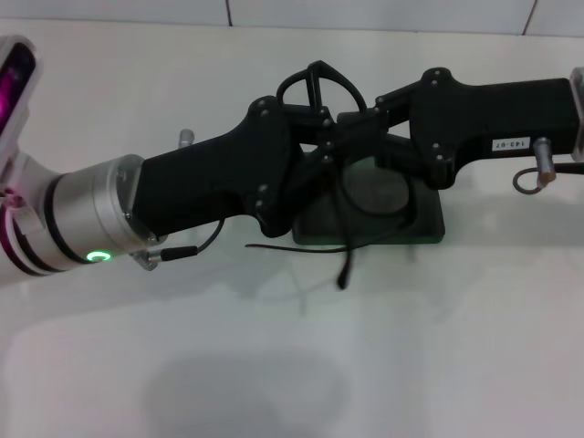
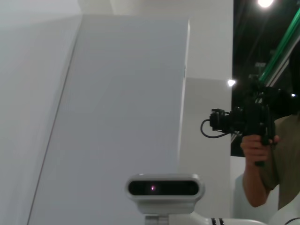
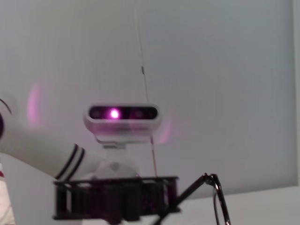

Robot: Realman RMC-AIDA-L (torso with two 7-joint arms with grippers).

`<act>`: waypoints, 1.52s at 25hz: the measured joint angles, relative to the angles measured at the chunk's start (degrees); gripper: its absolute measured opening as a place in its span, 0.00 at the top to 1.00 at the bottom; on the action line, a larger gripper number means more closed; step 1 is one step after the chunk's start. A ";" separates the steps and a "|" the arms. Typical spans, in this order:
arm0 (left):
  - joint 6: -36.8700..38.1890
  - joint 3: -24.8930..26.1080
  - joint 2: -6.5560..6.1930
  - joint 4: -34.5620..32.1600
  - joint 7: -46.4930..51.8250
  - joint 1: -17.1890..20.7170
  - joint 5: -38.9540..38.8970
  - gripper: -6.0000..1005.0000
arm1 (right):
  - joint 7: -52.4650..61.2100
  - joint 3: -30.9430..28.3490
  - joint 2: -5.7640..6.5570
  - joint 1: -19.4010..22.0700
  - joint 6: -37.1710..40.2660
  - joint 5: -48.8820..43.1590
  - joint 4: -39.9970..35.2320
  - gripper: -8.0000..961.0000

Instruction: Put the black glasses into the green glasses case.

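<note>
The black glasses hang in the air between my two grippers, above the green glasses case. One lens rim sticks up, the other lens hangs over the case, and the temple arms hang in the air well above the table. My left gripper reaches in from the left and its fingers close on the frame. My right gripper reaches in from the right and meets the frame at the same spot. A piece of the glasses shows in the right wrist view. The arms hide much of the case.
The white table spreads in front of the case, with a white wall behind. A person with a camera stands in the left wrist view. My left wrist camera shows in the right wrist view.
</note>
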State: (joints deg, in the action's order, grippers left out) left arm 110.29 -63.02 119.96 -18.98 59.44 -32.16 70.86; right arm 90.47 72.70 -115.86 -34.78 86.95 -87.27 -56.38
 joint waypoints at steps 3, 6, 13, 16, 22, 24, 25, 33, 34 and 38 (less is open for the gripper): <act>-0.98 -0.06 0.11 0.12 -0.02 0.01 0.02 0.96 | -0.97 -0.03 0.02 -0.21 1.28 1.21 1.29 0.90; -1.70 -0.42 0.15 0.59 -0.02 -0.01 0.00 0.96 | -1.59 -0.27 0.03 -0.24 2.42 1.89 2.12 0.90; -2.68 -0.71 0.32 0.75 -0.04 0.05 0.05 0.96 | -1.67 0.00 0.02 0.05 3.69 2.98 2.36 0.90; -2.70 -0.72 0.35 0.89 -0.04 0.32 -0.03 0.96 | -1.69 0.03 0.02 0.27 3.96 3.46 2.37 0.90; -2.77 -0.70 0.36 2.82 -0.36 0.32 -0.35 0.96 | -1.87 -0.33 0.02 0.46 4.06 3.54 3.44 0.90; -2.78 -0.58 0.36 2.91 -0.54 0.40 -0.38 0.96 | -1.88 -0.35 0.03 0.55 4.14 3.58 3.71 0.90; -2.80 -0.46 0.36 2.98 -0.59 0.48 -0.46 0.96 | -1.88 -0.35 0.04 0.58 4.19 3.59 3.73 0.90; -3.54 -0.23 0.28 3.84 -0.64 0.90 -2.09 0.96 | -1.94 -0.63 0.20 1.11 5.42 4.82 3.73 0.90; -3.59 -0.22 0.28 3.85 -0.64 1.00 -2.14 0.96 | -1.94 -0.64 0.20 1.13 5.42 4.84 3.73 0.90; -3.69 -0.26 0.26 3.87 -0.64 1.13 -2.24 0.96 | -1.96 -0.77 0.20 1.44 5.18 4.92 3.74 0.90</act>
State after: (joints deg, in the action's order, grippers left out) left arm 106.60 -63.28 120.23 -15.11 58.80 -31.03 68.62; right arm 88.51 71.94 -115.66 -33.34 92.13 -82.36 -52.65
